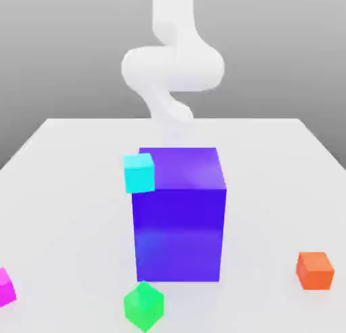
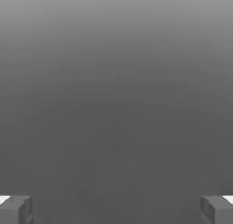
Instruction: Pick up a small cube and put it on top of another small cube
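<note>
Squarely upright, the small cyan cube (image 1: 139,173) shows no long axis.

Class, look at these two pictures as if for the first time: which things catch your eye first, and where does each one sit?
The big blue-purple block stands out first, at the middle of the white table, with the small cyan cube at its upper corner on the exterior view's left. Nearer the camera lie a green cube, a magenta cube at the left edge and an orange cube on the right. In the hand view, the open gripper faces plain grey.
</note>
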### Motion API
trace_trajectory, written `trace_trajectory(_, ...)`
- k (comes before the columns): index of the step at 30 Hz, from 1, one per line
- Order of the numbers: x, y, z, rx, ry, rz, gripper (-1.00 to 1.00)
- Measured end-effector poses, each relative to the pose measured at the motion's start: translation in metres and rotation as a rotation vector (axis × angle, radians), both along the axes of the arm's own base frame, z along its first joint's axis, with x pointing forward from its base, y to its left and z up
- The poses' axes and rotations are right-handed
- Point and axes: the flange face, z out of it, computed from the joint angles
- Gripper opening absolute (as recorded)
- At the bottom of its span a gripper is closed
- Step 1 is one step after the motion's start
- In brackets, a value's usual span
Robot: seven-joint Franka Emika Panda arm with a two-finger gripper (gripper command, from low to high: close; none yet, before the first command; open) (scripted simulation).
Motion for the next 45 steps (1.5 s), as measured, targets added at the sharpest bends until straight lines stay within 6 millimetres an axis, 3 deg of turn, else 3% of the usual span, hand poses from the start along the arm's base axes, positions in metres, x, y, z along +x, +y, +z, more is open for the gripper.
trace_trajectory(4,0.015,-0.021,-0.100,-0.036,0.266,0.062,0.00)
trace_trajectory(10,0.012,-0.042,-0.250,-0.054,0.581,0.154,0.00)
trace_trajectory(11,0.011,-0.044,-0.276,-0.056,0.613,0.164,-1.00)
trace_trajectory(16,0.011,-0.044,-0.276,-0.056,0.613,0.164,-1.00)
trace_trajectory(17,0.009,-0.045,-0.296,-0.057,0.639,0.172,-1.00)
trace_trajectory(18,0.009,-0.046,-0.299,-0.057,0.652,0.176,-1.00)
trace_trajectory(22,0.008,-0.046,-0.260,-0.057,0.665,0.181,-1.00)
trace_trajectory(23,0.006,-0.037,-0.251,-0.061,0.664,0.196,-1.00)
trace_trajectory(25,-0.004,0.007,-0.245,-0.083,0.661,0.268,-1.00)
trace_trajectory(27,-0.021,0.054,-0.244,-0.111,0.660,0.346,-1.00)
trace_trajectory(28,-0.027,0.067,-0.249,-0.120,0.659,0.368,-1.00)
trace_trajectory(32,-0.032,0.079,-0.296,-0.129,0.659,0.389,-1.00)
trace_trajectory(33,-0.033,0.079,-0.305,-0.130,0.659,0.390,1.00)
trace_trajectory(40,-0.033,0.080,-0.305,-0.130,0.659,0.390,1.00)
trace_trajectory(45,-0.031,0.078,-0.251,-0.126,0.659,0.396,1.00)
